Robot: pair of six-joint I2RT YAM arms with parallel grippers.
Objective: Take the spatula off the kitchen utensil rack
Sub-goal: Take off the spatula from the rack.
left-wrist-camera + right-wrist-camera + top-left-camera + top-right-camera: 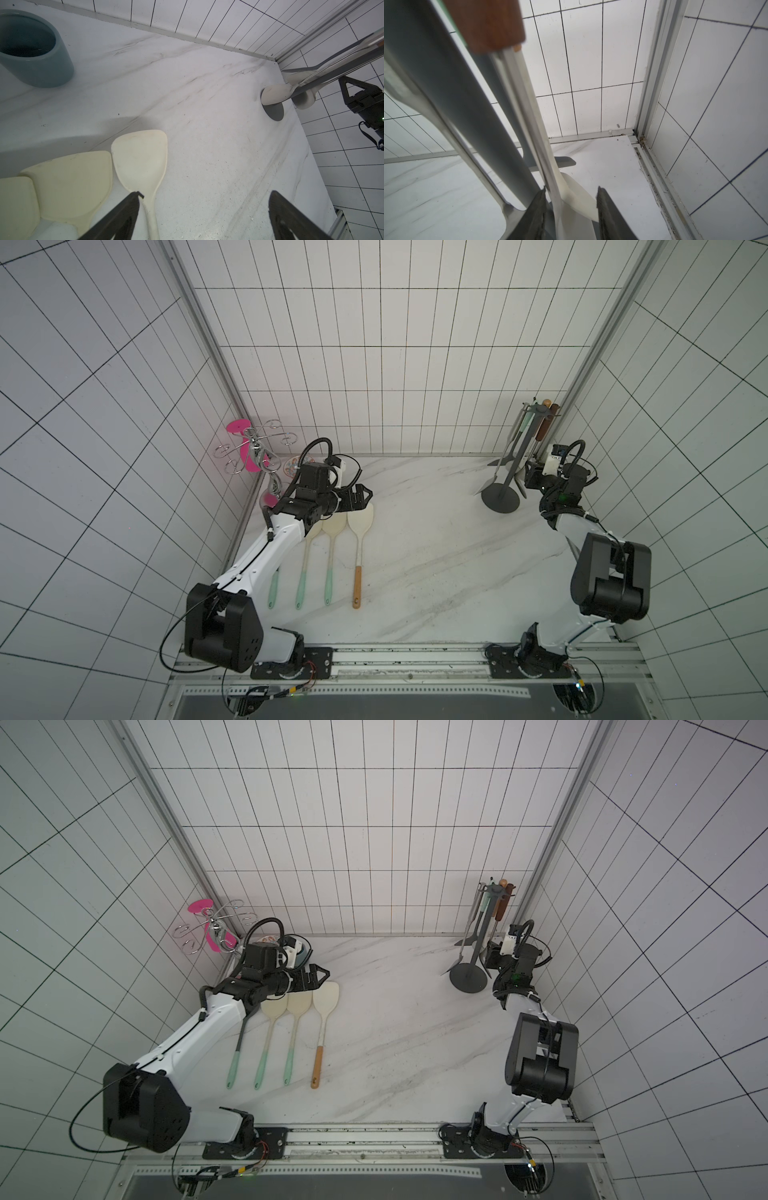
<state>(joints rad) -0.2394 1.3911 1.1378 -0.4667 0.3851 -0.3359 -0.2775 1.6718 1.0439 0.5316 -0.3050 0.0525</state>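
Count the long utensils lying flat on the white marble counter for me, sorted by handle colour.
Long utensils with mint-green handles: 3
Long utensil with a brown wooden handle: 1
Total: 4

The left arm (257, 560) stretches toward the far left corner of the bench (436, 551), the left gripper (358, 498) spread wide. The right arm (573, 531) folds toward the far right corner, the right gripper (571, 197) with jaws partly apart.
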